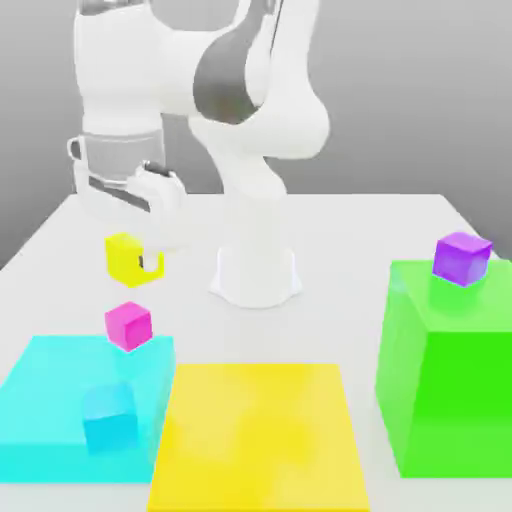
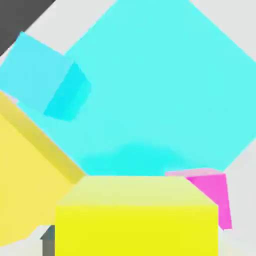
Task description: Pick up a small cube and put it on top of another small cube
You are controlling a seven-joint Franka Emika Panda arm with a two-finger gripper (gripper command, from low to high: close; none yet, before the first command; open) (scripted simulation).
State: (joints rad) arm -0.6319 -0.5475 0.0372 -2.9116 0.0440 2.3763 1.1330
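Carrying: gripper (image 1: pixel 148 262) is clamped on the yellow cube (image 1: pixel 130 257), held up in the air, the cyan slab under it.
Jaws: closed tight on that yellow cube; a dark fingertip pokes out at its lower edge in the exterior view.
Landmark: pink cube (image 1: pixel 128 325), sitting on the back corner of the cyan slab (image 1: pixel 50 400).
Where the yellow one is: above the pink cube and a bit in front of it, away from the robot base (image 1: pixel 255 275), clearly not touching yet.
Hand view: yellow cube (image 2: pixel 135 215) up close, pink cube (image 2: pixel 212 195) peeking out just past its edge, so I'd say they're not lined up yet.
Nearby stuff: small cyan cube (image 1: pixel 108 418) on the same slab, well apart from the pink cube; big yellow slab (image 1: pixel 260 435) beside it.
Risk 1: letting go while off-center, and the yellow cube tips off the pink one.
Risk 2: coming down too low or sideways, and it shoves the pink cube off that slab corner.
Risk 3: fingers catching the pink cube on the way down.
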